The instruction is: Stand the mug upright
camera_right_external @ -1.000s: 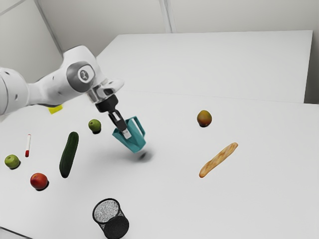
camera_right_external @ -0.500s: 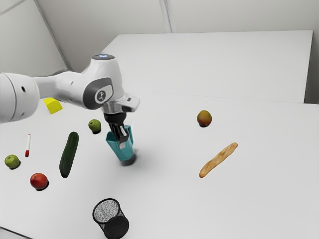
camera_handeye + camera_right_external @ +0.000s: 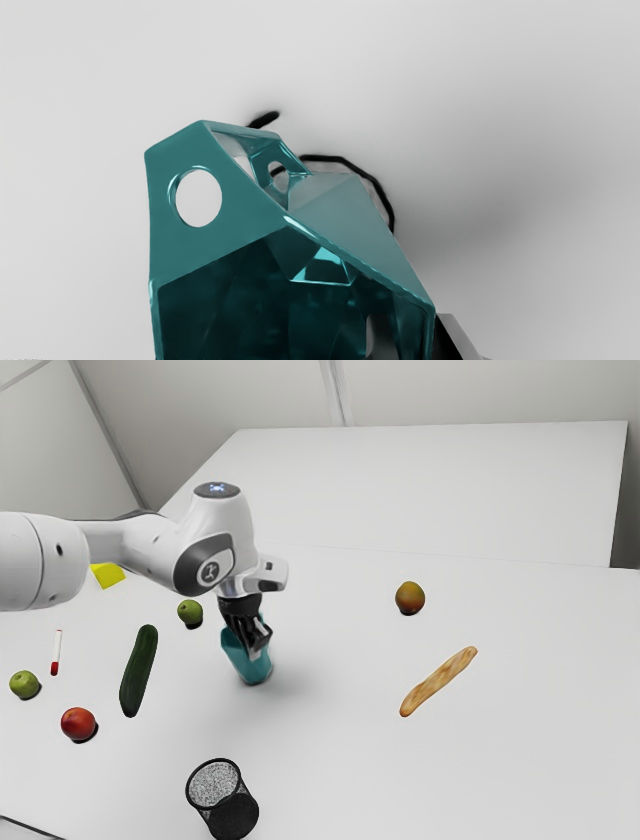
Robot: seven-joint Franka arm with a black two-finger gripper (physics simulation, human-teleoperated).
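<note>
Mug, just one, is gripped by two fingers.

The exterior view looks from the side of the arm, set well back and above, slanting down across the table to its far part; the arm enters from the exterior view's left. The wrist view looks down, close over the mug. Both share the mug and the table around it.

Lab-like room; robot arm, white table
</note>
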